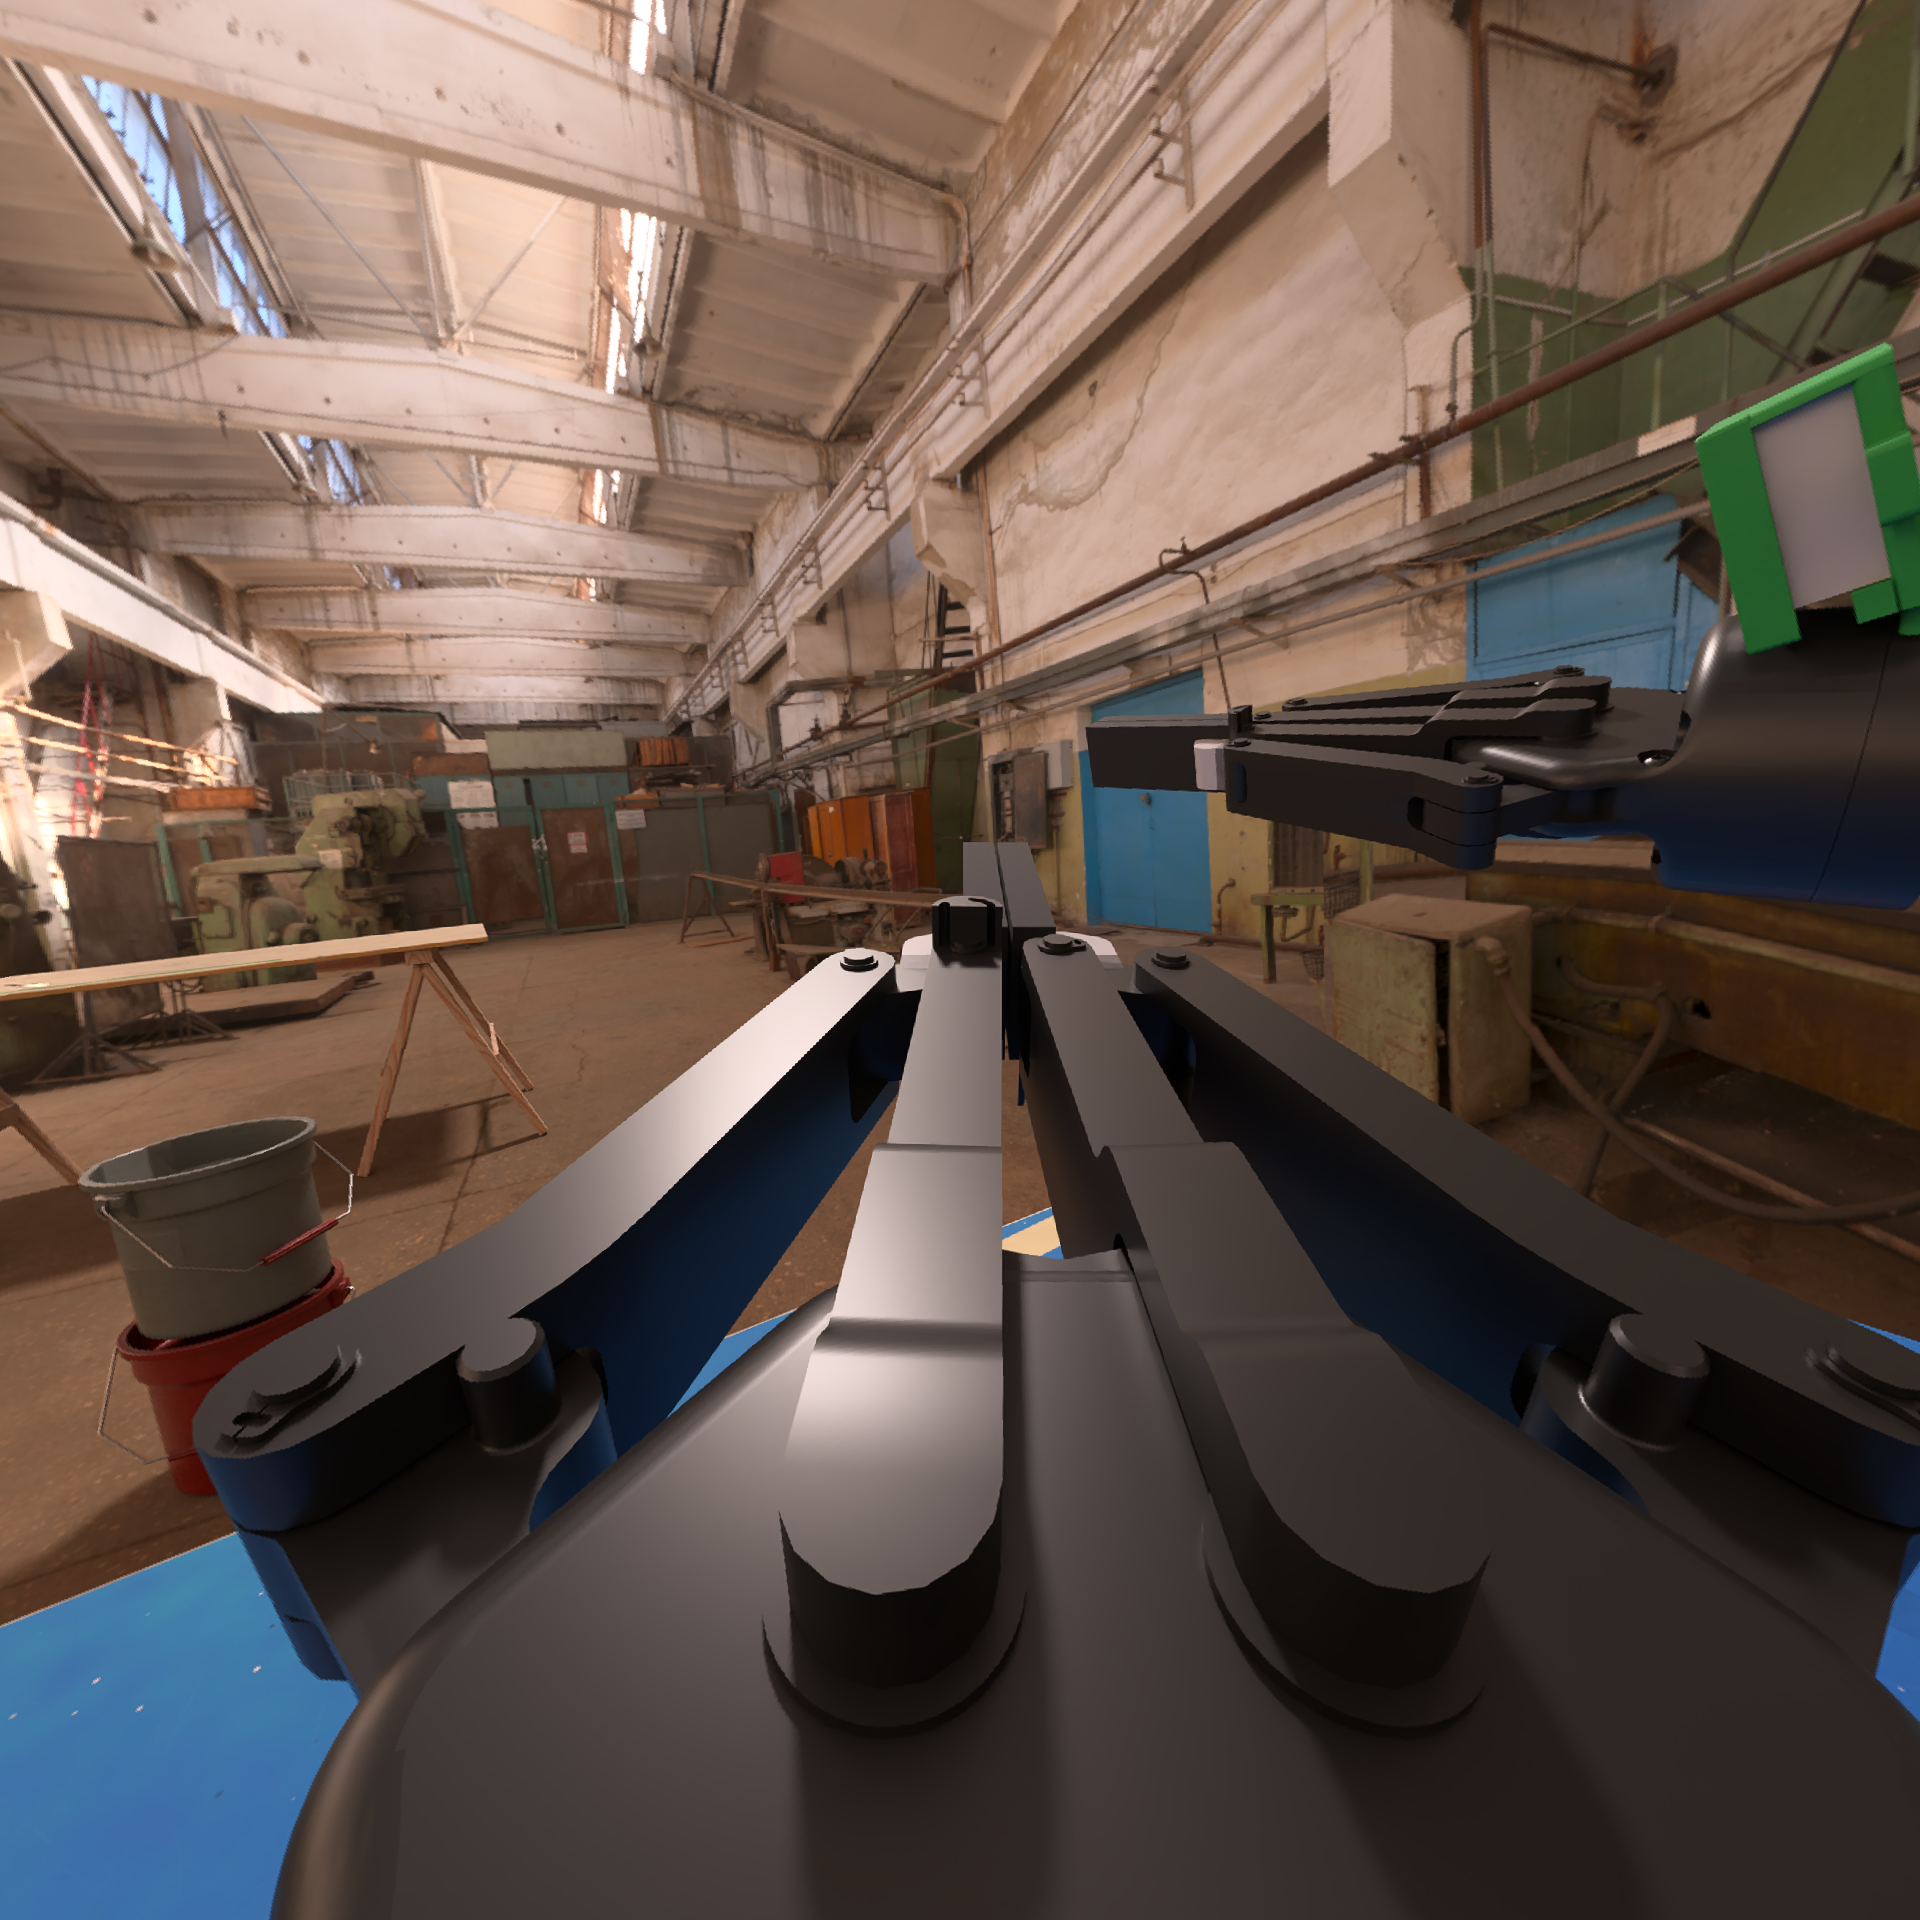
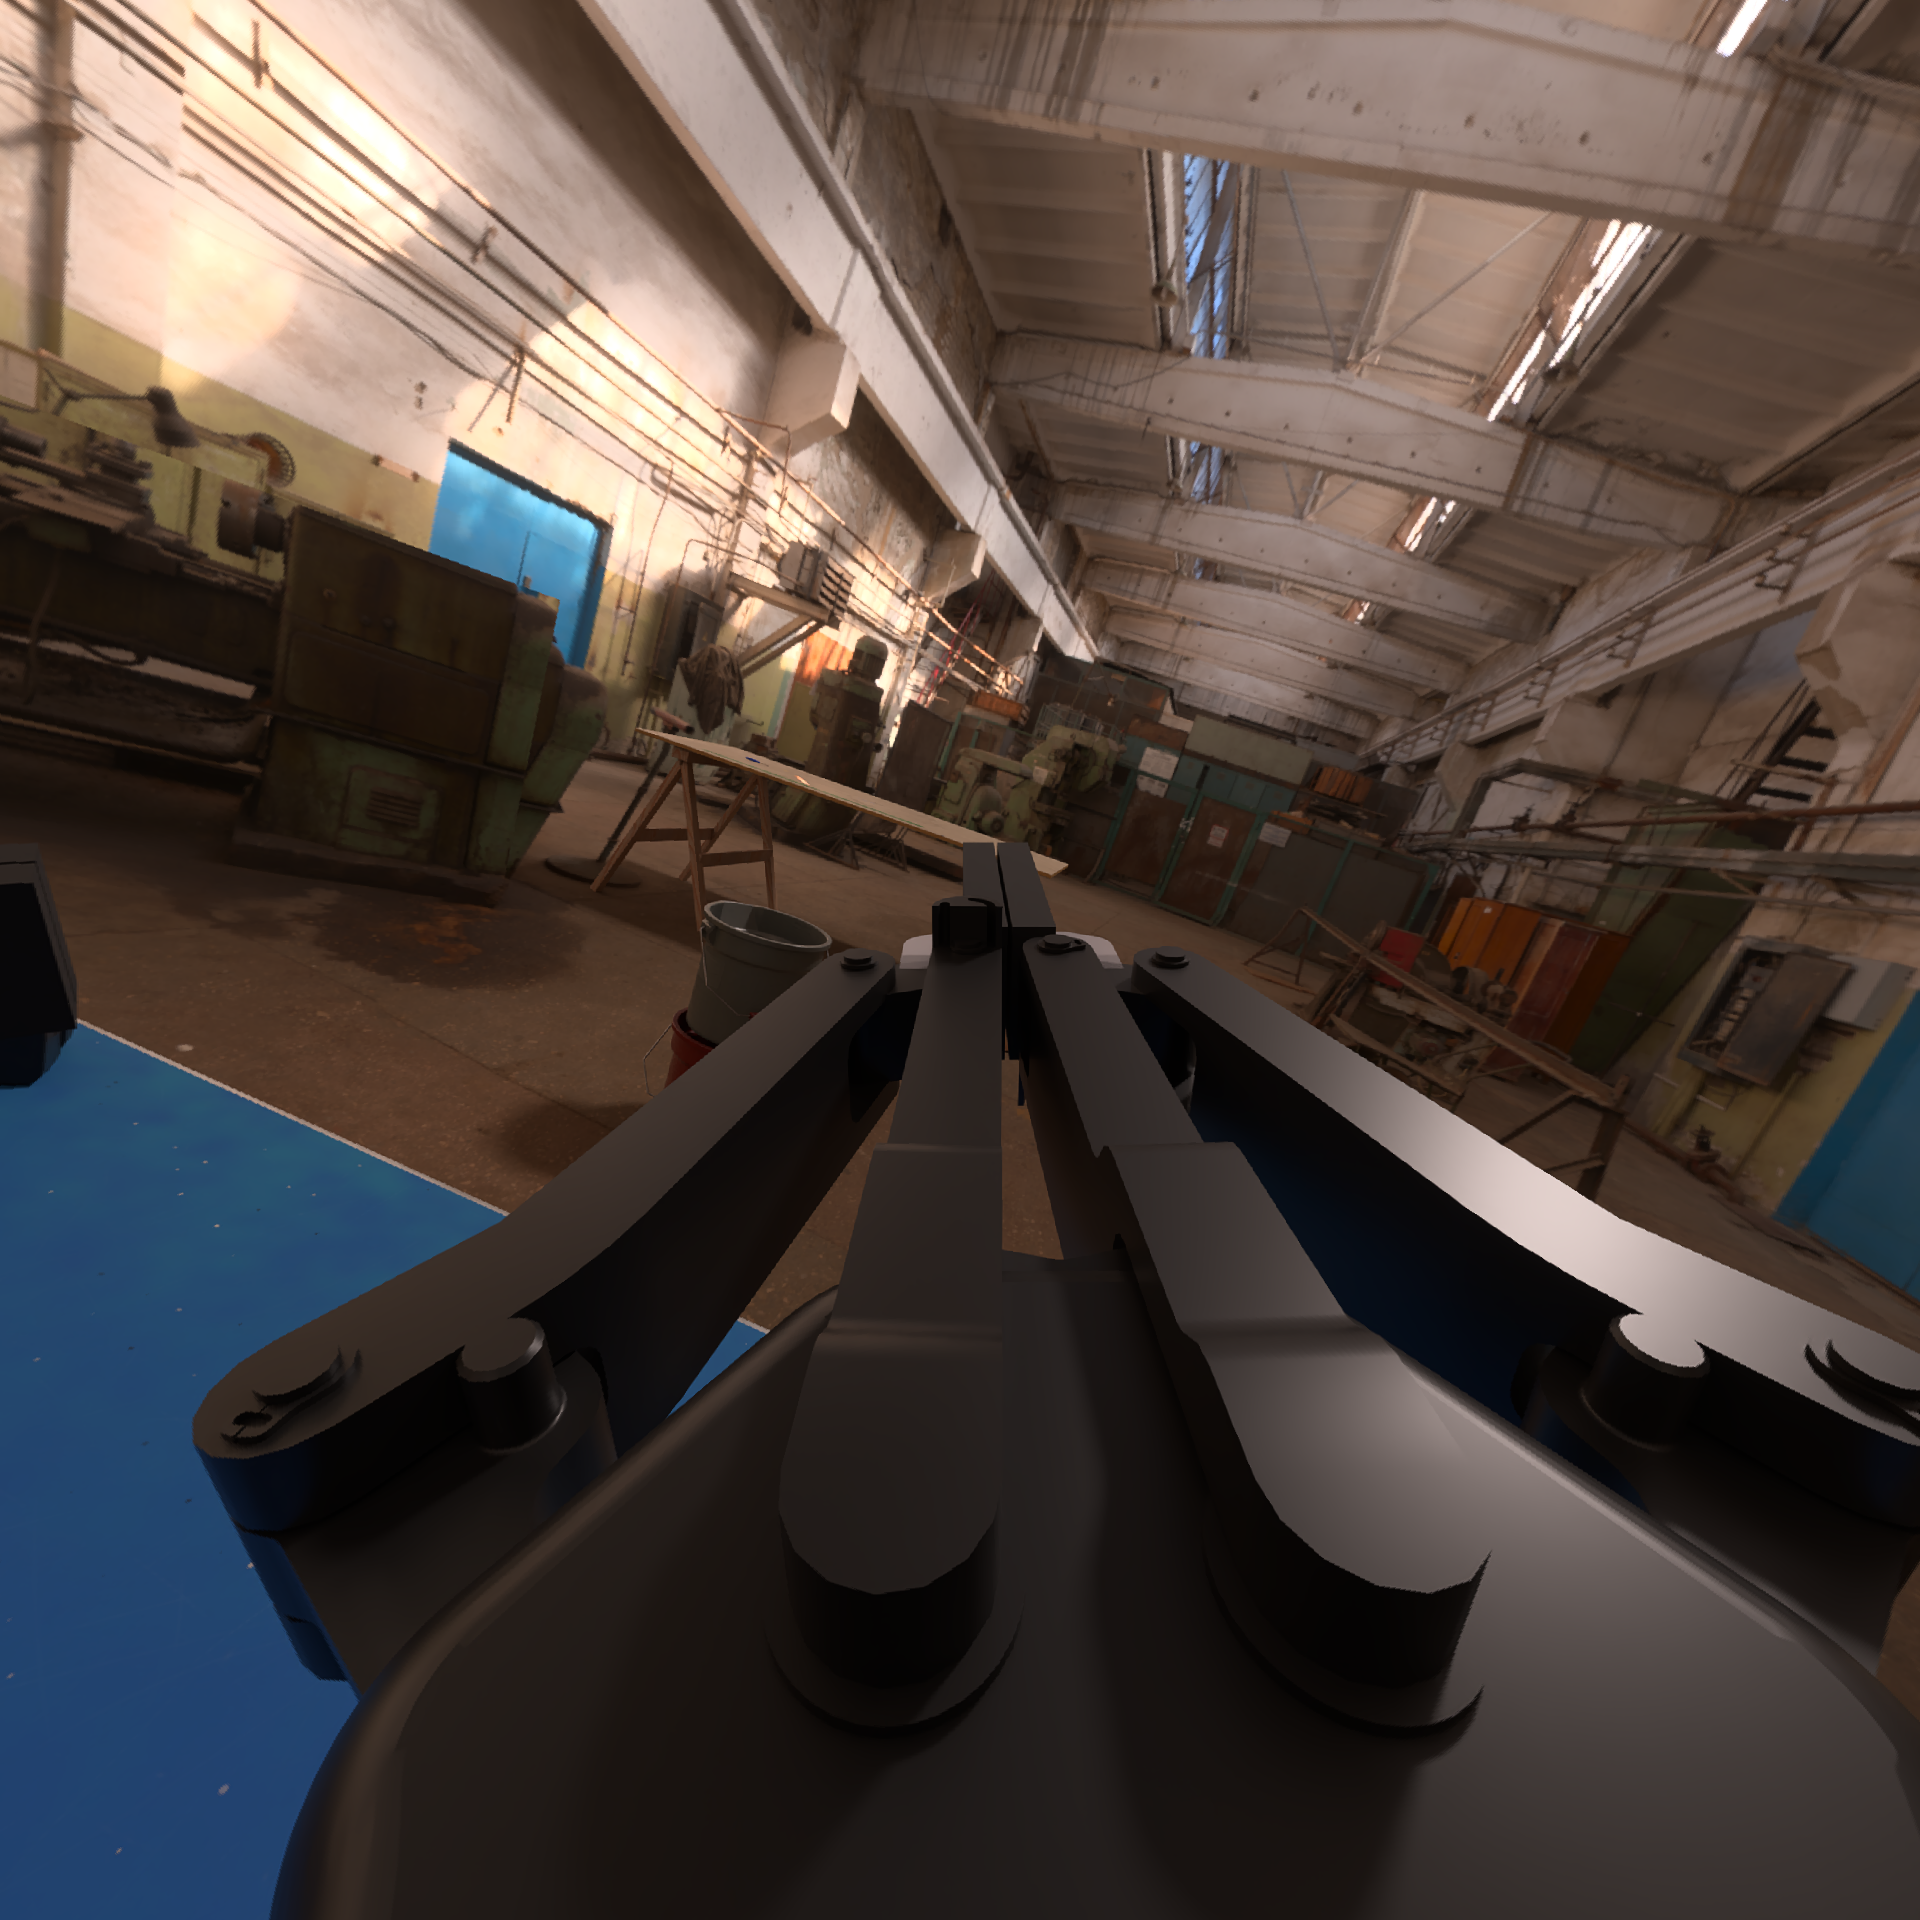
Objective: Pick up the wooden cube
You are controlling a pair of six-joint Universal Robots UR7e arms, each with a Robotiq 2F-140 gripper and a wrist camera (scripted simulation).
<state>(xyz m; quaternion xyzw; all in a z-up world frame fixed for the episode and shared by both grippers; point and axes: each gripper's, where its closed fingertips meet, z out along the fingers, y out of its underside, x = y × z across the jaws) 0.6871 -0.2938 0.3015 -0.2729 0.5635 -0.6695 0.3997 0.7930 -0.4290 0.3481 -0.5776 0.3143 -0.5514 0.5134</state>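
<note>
1. At the centre of the left wrist view, the left gripper (image 1: 997, 868) has its two black fingers pressed together with nothing between them, pointing out over the workshop floor.
2. At about 3 o'clock in that view the right gripper (image 1: 1143, 753) reaches in from the right edge — fingers narrow and empty too, with a green block (image 1: 1808, 514) mounted above its body.
3. In the right wrist view, the right gripper (image 2: 1000, 871) likewise shows its fingers drawn flat against each other.
4. A blue table (image 1: 156, 1745) fills the 7 o'clock corner of both views.
5. The wooden cube cannot be picked out for certain — only a small tan patch (image 1: 1029, 1242) shows just past the left gripper's base, at the table's edge.
6. A grey bucket (image 1: 213, 1221) sits stacked in a red bucket (image 1: 177, 1392) at 9 o'clock, on the floor beyond the table.
</note>
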